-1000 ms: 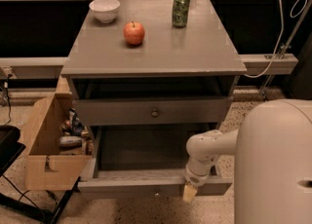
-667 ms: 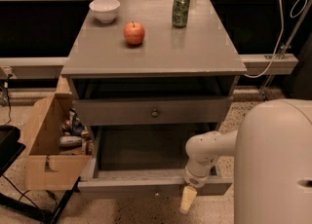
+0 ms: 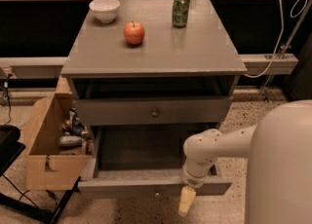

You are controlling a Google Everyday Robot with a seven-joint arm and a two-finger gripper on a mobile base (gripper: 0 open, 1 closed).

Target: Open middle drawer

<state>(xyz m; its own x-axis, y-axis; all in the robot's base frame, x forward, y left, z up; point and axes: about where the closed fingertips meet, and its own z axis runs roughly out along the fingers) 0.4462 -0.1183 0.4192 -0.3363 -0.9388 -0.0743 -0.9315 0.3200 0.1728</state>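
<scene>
Speckled floor [image 3: 141, 212] runs under a grey cabinet, and the pincer [image 3: 186, 201] hangs low over it, just in front of the middle drawer, right of the front's centre. Whether it is released or clenched cannot be told. The white arm [image 3: 204, 151] reaches in from the right above that drawer's front. The middle drawer stands pulled far out, its inside showing. Above it the top drawer [image 3: 117, 111], with a small round knob [image 3: 155, 113], sits slightly out. On the surface [image 3: 200, 47] are an apple [image 3: 134, 32], a white bowl [image 3: 104, 9] and a green can [image 3: 180, 9]. A cardboard box [image 3: 41, 172] stands left of the cabinet.
</scene>
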